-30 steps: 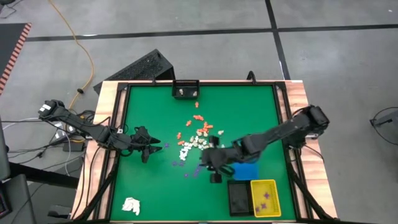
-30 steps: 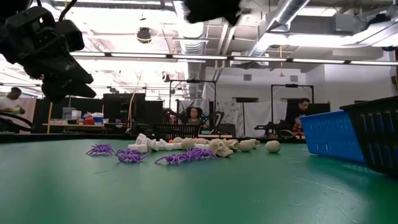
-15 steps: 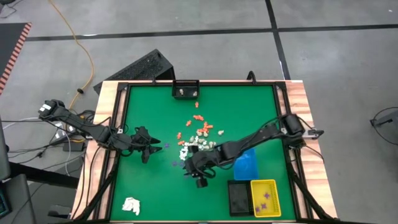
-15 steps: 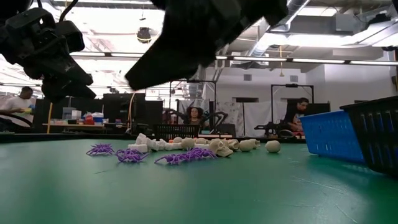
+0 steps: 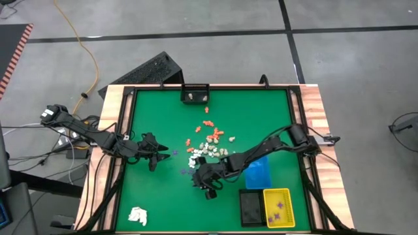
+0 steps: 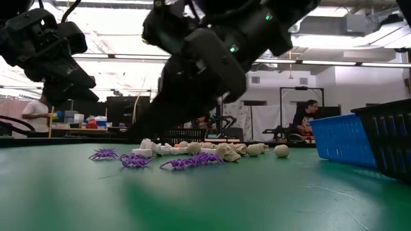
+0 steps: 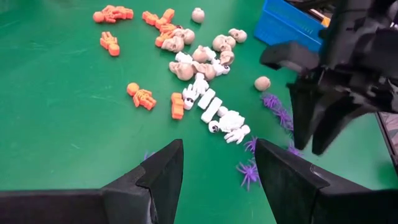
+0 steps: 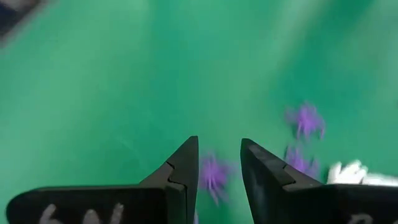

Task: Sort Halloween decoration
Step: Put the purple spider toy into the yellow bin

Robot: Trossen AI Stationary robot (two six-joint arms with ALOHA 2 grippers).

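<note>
A: Two arms over the green table (image 5: 150,117); the right gripper (image 8: 219,163) hangs low, fingers apart, nothing held, a purple spider (image 8: 213,174) in the gap.

B: Left gripper (image 7: 219,163) also partly open, decoration pile (image 7: 199,74) just ahead.

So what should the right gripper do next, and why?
Probably lower straight down and close. The right gripper hangs open above a purple spider lying between its fingers on the green mat, and nothing is held.
</note>
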